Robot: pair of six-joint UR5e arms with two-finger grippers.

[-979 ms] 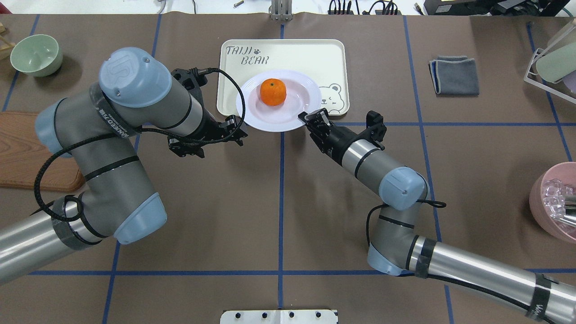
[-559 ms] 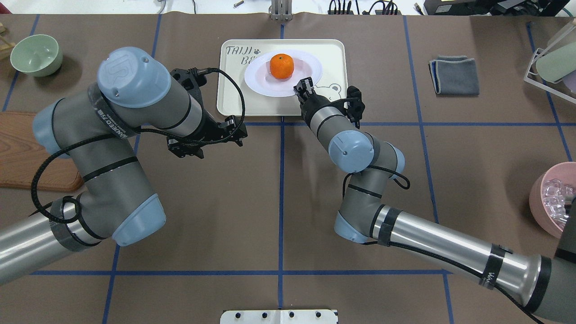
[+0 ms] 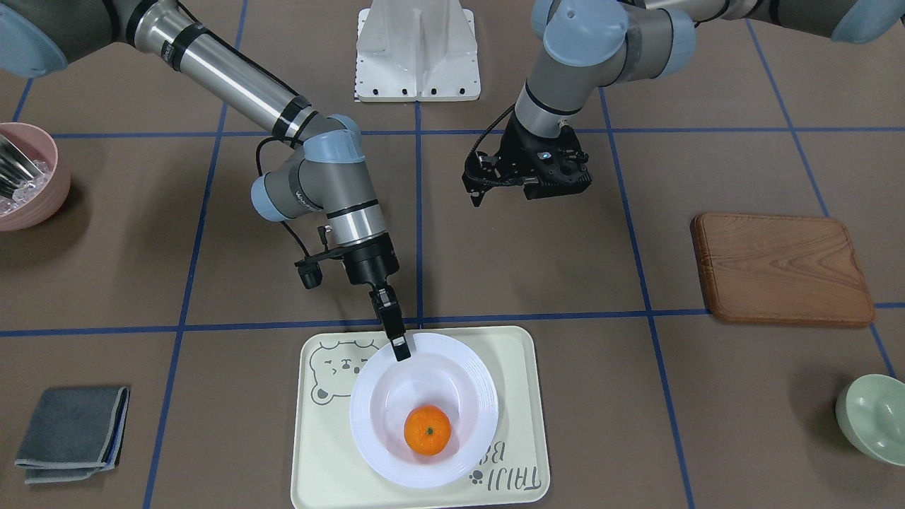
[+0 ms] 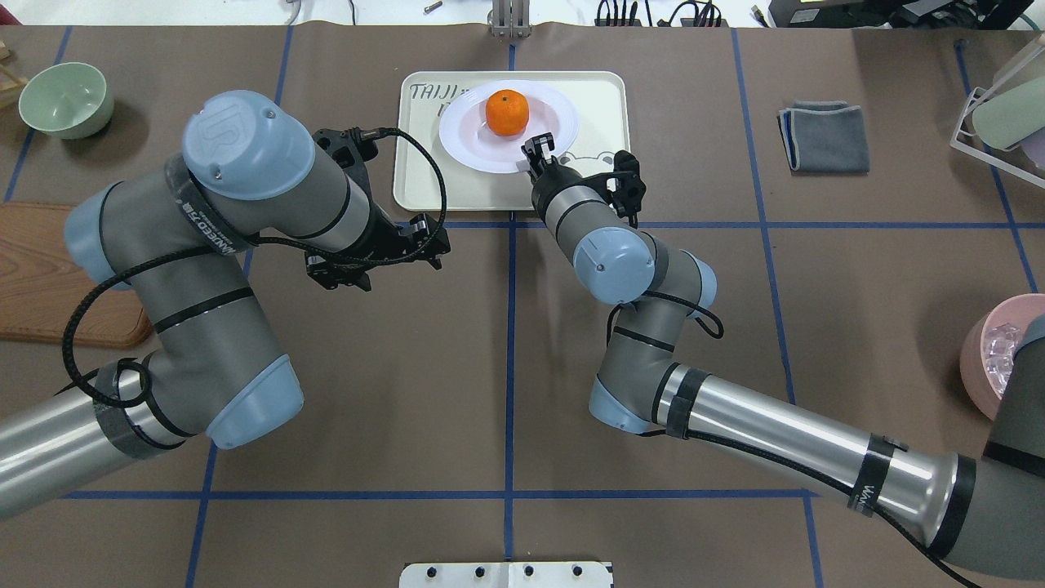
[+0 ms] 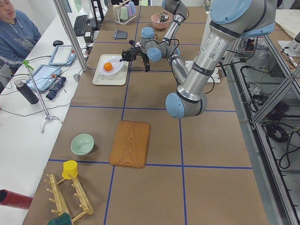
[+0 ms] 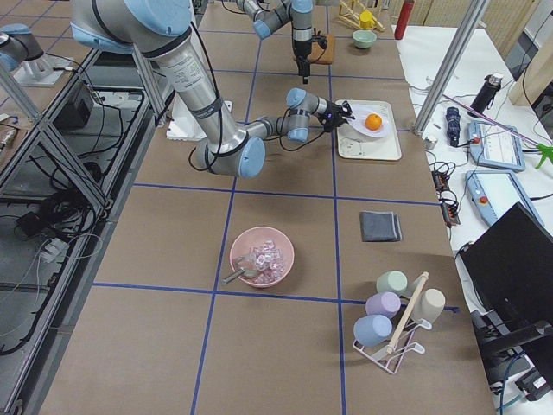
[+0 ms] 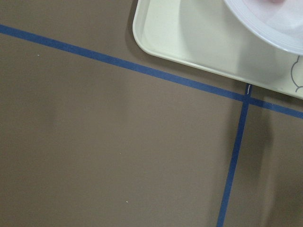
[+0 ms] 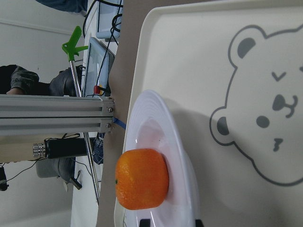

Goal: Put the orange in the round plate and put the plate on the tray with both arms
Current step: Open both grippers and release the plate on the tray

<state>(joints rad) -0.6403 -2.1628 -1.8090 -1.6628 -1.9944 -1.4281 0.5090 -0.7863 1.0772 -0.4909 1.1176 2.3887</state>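
The orange (image 4: 506,113) sits in the round plate (image 4: 473,147), whose near rim the right pincer (image 4: 536,152) is letting go of over the tray (image 4: 424,180). The plate looks tilted and not quite settled. The left pincer (image 4: 433,242) hangs above the desk (image 4: 408,392) beside the tray, and it is spread wide. The next move is probably to finish the release, then back away.

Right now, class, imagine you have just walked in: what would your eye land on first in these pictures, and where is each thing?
The bright orange grabs you first. It sits in a white plate over the cream bear tray, at the far middle of the brown table. Next come the right arm's fingers, letting go of the plate's near rim.
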